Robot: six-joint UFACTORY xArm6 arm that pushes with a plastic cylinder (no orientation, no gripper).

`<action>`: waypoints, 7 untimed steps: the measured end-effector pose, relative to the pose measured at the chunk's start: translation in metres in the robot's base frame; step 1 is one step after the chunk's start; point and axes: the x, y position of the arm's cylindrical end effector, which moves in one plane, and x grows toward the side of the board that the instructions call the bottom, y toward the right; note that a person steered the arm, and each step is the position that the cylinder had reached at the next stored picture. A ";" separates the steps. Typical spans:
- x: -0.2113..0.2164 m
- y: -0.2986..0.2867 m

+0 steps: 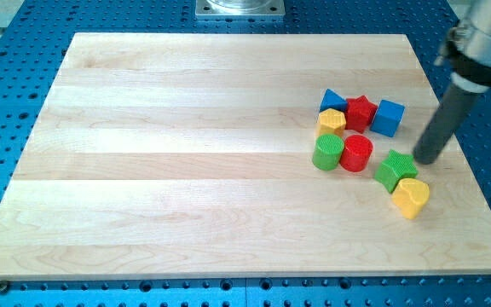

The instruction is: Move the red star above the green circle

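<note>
The red star (361,110) sits in a cluster at the view's right, between a blue triangle (332,101) on its left and a blue cube (389,117) on its right. The green circle (327,153) stands below and left of the star, with a yellow hexagon (332,123) just above it and a red circle (357,153) touching its right side. My tip (419,161) rests on the board right of the cluster, just above and right of a green star (395,169), below and right of the blue cube.
A yellow heart (412,197) lies just below the green star. The wooden board (186,170) lies on a blue perforated table (7,94). A metal mount (240,8) sits at the view's top edge.
</note>
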 end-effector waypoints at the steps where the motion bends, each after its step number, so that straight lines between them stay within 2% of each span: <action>1: 0.022 -0.054; 2: 0.044 -0.057; 3: 0.024 -0.055; 4: 0.014 -0.005; 5: -0.022 0.040; 6: -0.073 0.021; 7: -0.069 -0.044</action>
